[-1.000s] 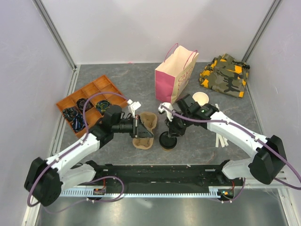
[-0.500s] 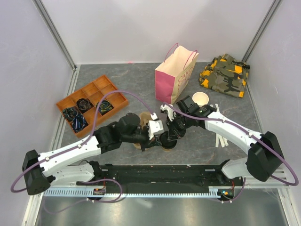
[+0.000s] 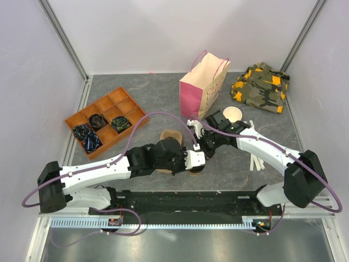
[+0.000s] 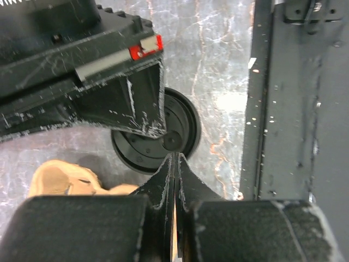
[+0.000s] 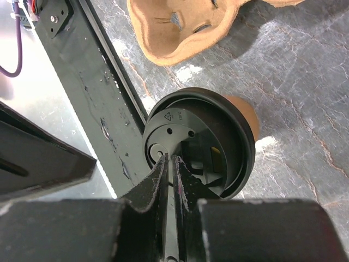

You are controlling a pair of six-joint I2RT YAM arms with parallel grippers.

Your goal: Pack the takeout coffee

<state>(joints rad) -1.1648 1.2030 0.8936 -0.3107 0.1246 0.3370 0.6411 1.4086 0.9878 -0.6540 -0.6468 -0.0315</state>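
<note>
Task item: I see the small tan-brown paper takeout cup with a round black plastic lid (image 5: 218,125) sitting on the grey marbled bench (image 3: 136,93). It is near the front edge, just beside the black base rail (image 5: 103,82).
View from above: both wrists cover the cup, so almost none of it shows there.
Left jaws: shut tight, tips pressed together. In the left wrist view they point at the rim of the black lid (image 4: 181,131). I cannot tell whether they touch it.
Right jaws: nearly together, with only a thin slit between them. Their tips rest on top of the lid, near its centre. I cannot tell whether they pinch any part of it.
Left arm (image 3: 98,170): white and black, stretched across from the left base to the cup.
Right arm (image 3: 267,150): bent in from the right, its wrist over the cup.
Carrier: a tan moulded-pulp cup carrier (image 5: 180,27) lies just beside the cup, apart from it.
Back of bench: a pink-and-white paper bag with handles (image 3: 203,87) stands upright, with a camouflage cloth (image 3: 260,87) in the right corner.
Other items: a lidless tan cup with a white rim (image 3: 233,114) is close to the right arm, and an orange compartment tray (image 3: 94,104) is at the left.
</note>
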